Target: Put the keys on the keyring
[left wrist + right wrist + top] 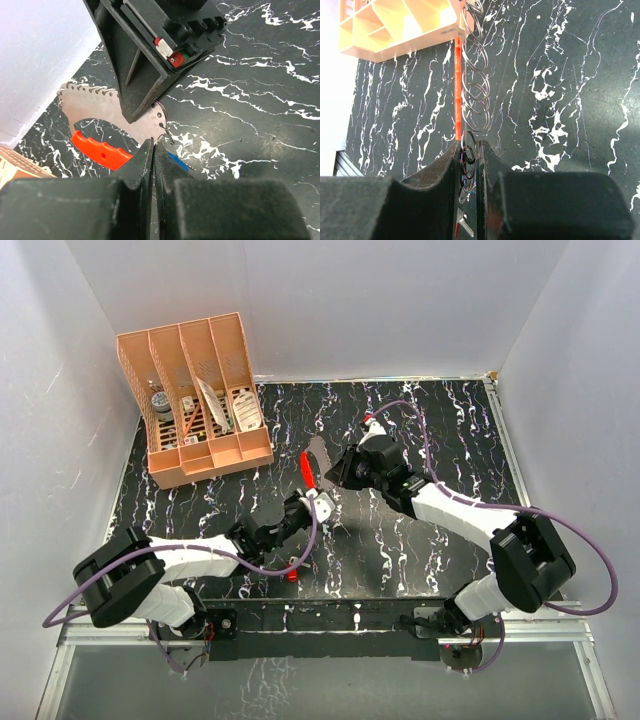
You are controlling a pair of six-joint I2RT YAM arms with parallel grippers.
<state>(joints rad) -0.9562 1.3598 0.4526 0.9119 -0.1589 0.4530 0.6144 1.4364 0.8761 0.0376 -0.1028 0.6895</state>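
Right end effector [468, 150], nearly closed, pinches the keyring [458, 85] above mid-worktop [420, 540], presenting it for threading. Left end effector [154, 145], fully closed, meets it, blue key [177, 162] behind its tips. Red key [292, 576] lies nearer.

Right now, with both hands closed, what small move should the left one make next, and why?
Probably ease the left hand slightly forward. It is shut beside the grey edge of the keyring, with the blue key behind its fingers, and the right hand grips that keyring.
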